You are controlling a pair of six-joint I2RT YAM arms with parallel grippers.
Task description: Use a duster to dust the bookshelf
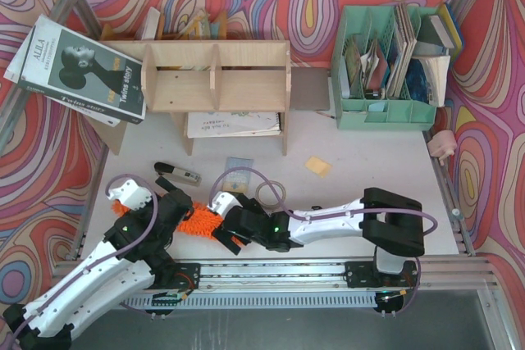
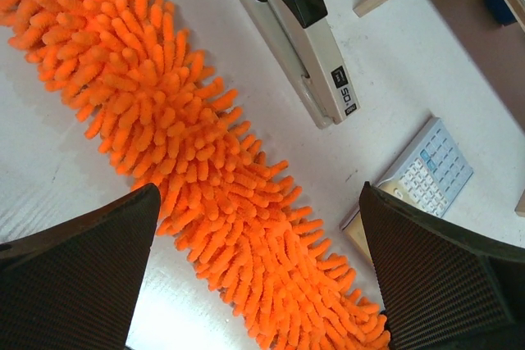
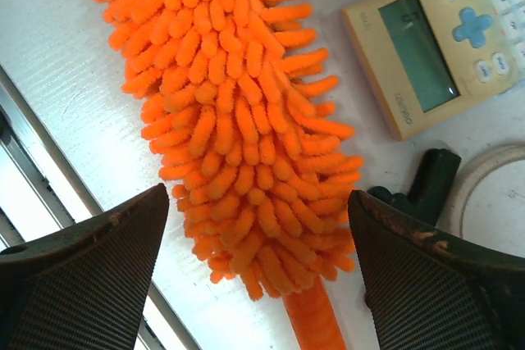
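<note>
On the table the bookshelf stands at the back, and the duster lies flat near the front edge (well apart from it). The left claw and right claw both gape wide over the orange fluff, gripping nothing.

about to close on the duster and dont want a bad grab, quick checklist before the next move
1. Left gripper open: ok, jaws either side of the duster head.
2. Right gripper open: ok, straddling the head near the handle end.
3. Duster held: not ok, it lies on the table, ungripped.
4. Stapler clear of the left gripper: ok, apart from the fibres.
5. Calculator clear of the right gripper: ok, a gap shows between them.
6. Bookshelf top free: not ok, a magazine covers its left end.
</note>
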